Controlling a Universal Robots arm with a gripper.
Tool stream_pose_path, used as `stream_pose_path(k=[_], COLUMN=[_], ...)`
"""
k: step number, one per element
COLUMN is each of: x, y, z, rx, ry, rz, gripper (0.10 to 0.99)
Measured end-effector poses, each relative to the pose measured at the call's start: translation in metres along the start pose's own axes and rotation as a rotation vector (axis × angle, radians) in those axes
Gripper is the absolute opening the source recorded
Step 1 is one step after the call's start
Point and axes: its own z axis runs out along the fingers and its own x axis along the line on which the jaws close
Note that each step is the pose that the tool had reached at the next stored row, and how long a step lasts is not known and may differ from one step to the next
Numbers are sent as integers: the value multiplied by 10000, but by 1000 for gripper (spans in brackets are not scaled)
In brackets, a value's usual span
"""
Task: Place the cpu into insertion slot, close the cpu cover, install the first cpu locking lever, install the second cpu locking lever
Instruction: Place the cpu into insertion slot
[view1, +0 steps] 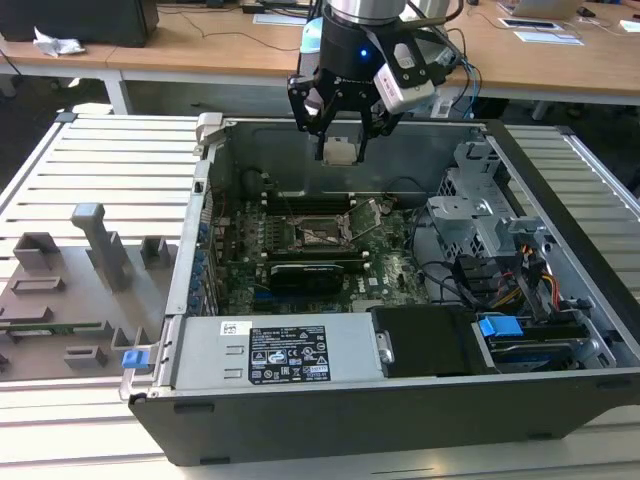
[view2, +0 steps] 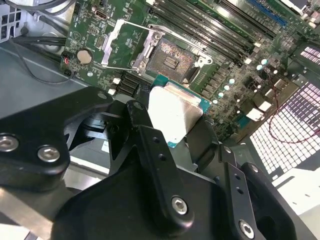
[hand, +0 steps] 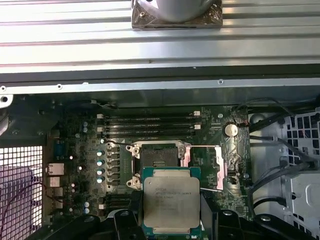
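My gripper (view1: 340, 140) hangs above the open computer case, shut on the cpu (view1: 340, 152), a small square chip with a silver-grey top. In both wrist views the cpu (hand: 171, 202) (view2: 175, 115) sits between the black fingers (hand: 125, 222), held level over the green motherboard. The insertion slot (hand: 159, 156) (view2: 172, 62) (view1: 318, 232) lies bare below and just beyond the chip, its black contact field showing. The cpu cover (hand: 205, 162) (view2: 127, 47) is swung open beside the socket, a thin silver frame. Thin wire levers stand raised around it.
A grey power supply (view1: 280, 355) fills the case's near side, and a metal drive cage (view1: 480, 215) with cables stands at the exterior view's right. Memory slots (hand: 150, 125) run beyond the socket. A grey fixture tray (view1: 70, 290) lies outside the case at the exterior view's left.
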Motion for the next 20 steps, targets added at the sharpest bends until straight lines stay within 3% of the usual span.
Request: stream_pose_path(k=[15,18,19,20], x=[-3,-4,-1,3], y=[-18,-24,-13,2], z=[208,281,372,375], rx=[0,6,152,271], ry=[0,0,-4,-5], rz=[0,0,1,-1], gripper=[541,541,541,541])
